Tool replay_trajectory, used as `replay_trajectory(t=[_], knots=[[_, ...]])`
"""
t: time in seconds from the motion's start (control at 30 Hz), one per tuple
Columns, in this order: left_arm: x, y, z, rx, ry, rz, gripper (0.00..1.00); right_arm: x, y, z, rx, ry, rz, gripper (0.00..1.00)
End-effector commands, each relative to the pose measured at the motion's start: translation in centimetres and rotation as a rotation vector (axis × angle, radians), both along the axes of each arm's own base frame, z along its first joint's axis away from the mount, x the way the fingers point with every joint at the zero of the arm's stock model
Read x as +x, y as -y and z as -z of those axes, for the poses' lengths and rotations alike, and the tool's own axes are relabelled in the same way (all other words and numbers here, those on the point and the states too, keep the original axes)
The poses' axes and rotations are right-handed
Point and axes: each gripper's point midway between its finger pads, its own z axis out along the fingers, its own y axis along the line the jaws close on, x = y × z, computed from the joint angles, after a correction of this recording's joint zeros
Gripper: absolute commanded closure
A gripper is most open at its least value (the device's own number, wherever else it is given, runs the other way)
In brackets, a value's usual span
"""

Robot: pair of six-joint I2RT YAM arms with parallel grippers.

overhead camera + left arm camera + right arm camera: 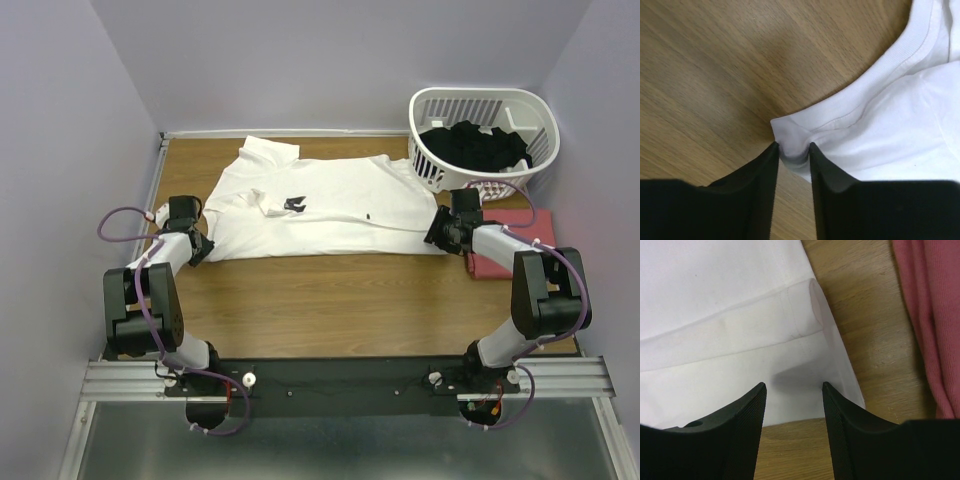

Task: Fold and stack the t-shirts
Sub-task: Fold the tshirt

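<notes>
Table [330,300] holds white shirt [320,205] spread flat, far half; basket [430,165] far right. Red shirt [492,267] right, half hidden by arm, perhaps folded. Wrist views only: left gripper [792,150] pinches white shirt corner; right gripper [794,387] spread above its hem.

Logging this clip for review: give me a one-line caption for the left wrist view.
Left gripper pinches a corner of the white t-shirt, which lies on the wooden table.
</notes>
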Motion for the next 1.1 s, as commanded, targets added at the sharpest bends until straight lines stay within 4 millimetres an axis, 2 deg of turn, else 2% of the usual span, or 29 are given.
replay_trajectory(t=[0.0,0.13,0.17,0.2,0.3,0.5,0.67,0.73,0.83,0.87,0.93,0.97,1.0,1.03,1.07], knots=[[-1.2,-1.2,0.6,0.055,-0.045,-0.049,0.69,-3.8,1.0,2.9,-0.042,-0.167,0.009,0.43],[-1.8,-2.9,0.6,0.092,-0.077,-0.09,0.86,-4.1,1.6,3.1,-0.07,-0.177,0.031,0.43],[-2.1,-3.3,0.5,0.099,-0.081,-0.098,0.86,-4.2,1.8,3.2,-0.074,-0.181,0.037,0.43],[-2.4,-4.0,0.5,0.105,-0.086,-0.119,0.9,-4.5,1.9,3.4,-0.08,-0.198,0.041,0.43],[-3.4,-4.6,0.6,0.106,-0.097,-0.134,0.96,-5.2,2.1,3.8,-0.087,-0.236,0.052,0.44],[-6.1,-5.1,1.3,0.094,-0.157,-0.164,0.96,-6.7,1.9,2.9,-0.069,-0.269,0.049,0.43],[-7.0,-5.5,0.6,0.091,-0.128,-0.198,0.94,-8.6,1.7,2.7,-0.041,-0.298,0.048,0.43],[-7.0,-5.2,0.6,0.076,-0.119,-0.195,0.92,-8.6,1.5,2.3,-0.031,-0.287,0.035,0.41],[-6.7,-4.4,0.6,0.042,-0.092,-0.162,0.8,-7.5,1.2,0.5,-0.041,-0.218,-0.027,0.41],[-6.7,-4.3,0.4,0.041,-0.083,-0.16,0.72,-7.1,1.0,-0.1,-0.046,-0.197,-0.042,0.41],[-6.6,-4.5,-0.2,0.054,-0.061,-0.16,0.61,-5.9,0.9,-1.8,-0.071,-0.146,-0.056,0.41],[-6.5,-4.7,-1.0,0.067,-0.035,-0.162,0.56,-5.7,0.5,-2.3,-0.075,-0.131,-0.071,0.41],[-6.4,-4.9,-1.5,0.079,-0.022,-0.166,0.46,-5.4,0.3,-3.0,-0.072,-0.11,-0.083,0.41],[-6.2,-5.2,-2.4,0.1,-0.002,-0.173,0.43,-4.8,-0.2,-3.7,-0.061,-0.089,-0.094,0.41],[-6.0,-5.5,-3.4,0.119,0.024,-0.172,0.35,-4.7,-1.1,-4.1,-0.041,-0.079,-0.121,0.41]])
